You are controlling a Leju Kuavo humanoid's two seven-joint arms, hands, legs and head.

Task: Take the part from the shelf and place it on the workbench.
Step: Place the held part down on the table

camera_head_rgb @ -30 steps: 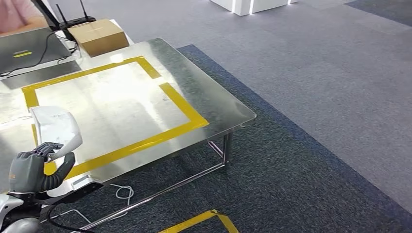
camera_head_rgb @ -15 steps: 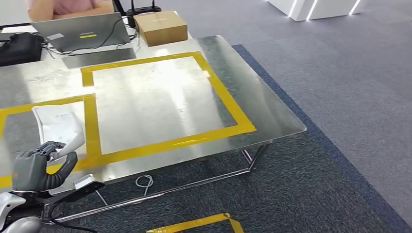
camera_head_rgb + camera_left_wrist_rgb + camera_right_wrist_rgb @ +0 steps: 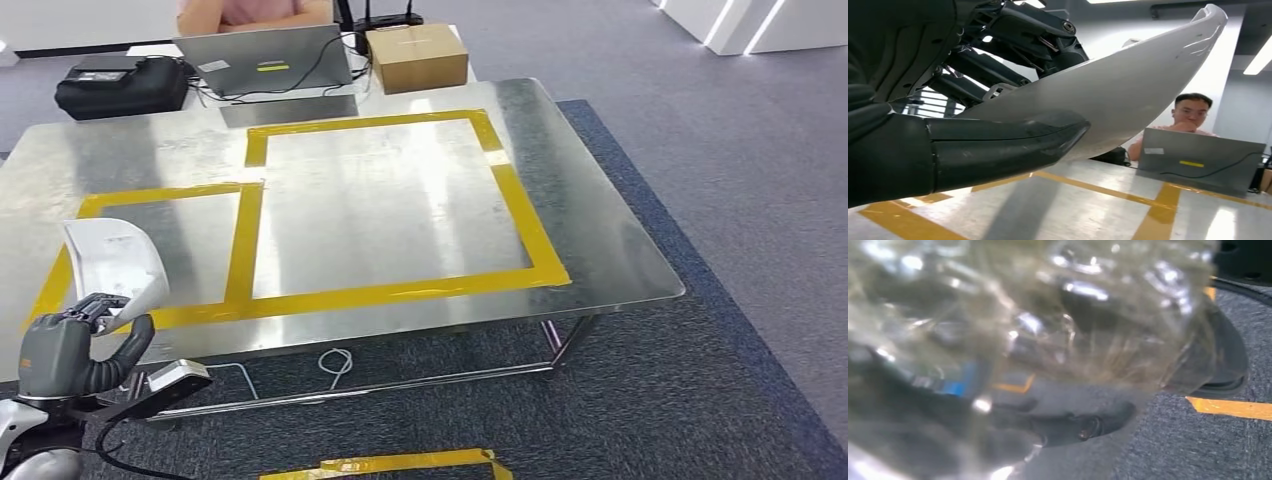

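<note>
High head view and low left-wrist view, both on workbench [image 3: 600,250].

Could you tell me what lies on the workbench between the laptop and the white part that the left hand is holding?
In the head view, only bare metal workbench crossed by yellow tape lines lies between the laptop and the white part held by the left hand.

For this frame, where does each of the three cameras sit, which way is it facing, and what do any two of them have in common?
Head view: high on the body, looking forward and down at the workbench; left hand holds the white part.
Left wrist view: behind the left hand, looking low across the bench toward a laptop and a person.
Right wrist view: blurred, aimed down at carpet; hand unclear.
Shared: head and left wrist views both show the part, yellow tape and laptop.
</note>
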